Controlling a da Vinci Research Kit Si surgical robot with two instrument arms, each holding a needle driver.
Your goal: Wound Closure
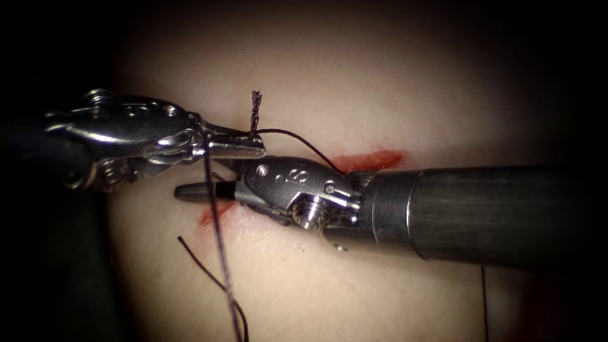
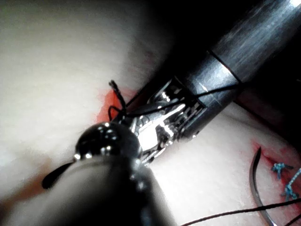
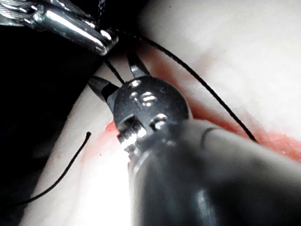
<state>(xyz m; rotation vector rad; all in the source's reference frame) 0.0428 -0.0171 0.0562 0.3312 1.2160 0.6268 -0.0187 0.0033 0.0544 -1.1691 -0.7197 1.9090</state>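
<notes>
Pale pork-belly tissue (image 1: 380, 82): carries a slanting cut stained with red fluid (image 1: 370, 158), running from its centre toward its lower left.

Right arm's tool (image 1: 206, 190), dark-shafted with a steel wrist: lies along the cut, jaws parted in a fork around a strand of dark thread (image 1: 218, 247); grips nothing.

Left arm's tool (image 1: 250, 147), polished steel: sits just above the cut toward the tissue's left edge, jaws closed on the thread below its frayed cut end (image 1: 256, 104), which stands upright.

Thread: one strand arcs from the left jaws to the cut; another drops toward the tissue's lower edge.

Curved steel needle (image 2: 256, 181): lies free on the tissue in the left wrist view, held by neither tool, beside blue knots (image 2: 282, 172).
</notes>
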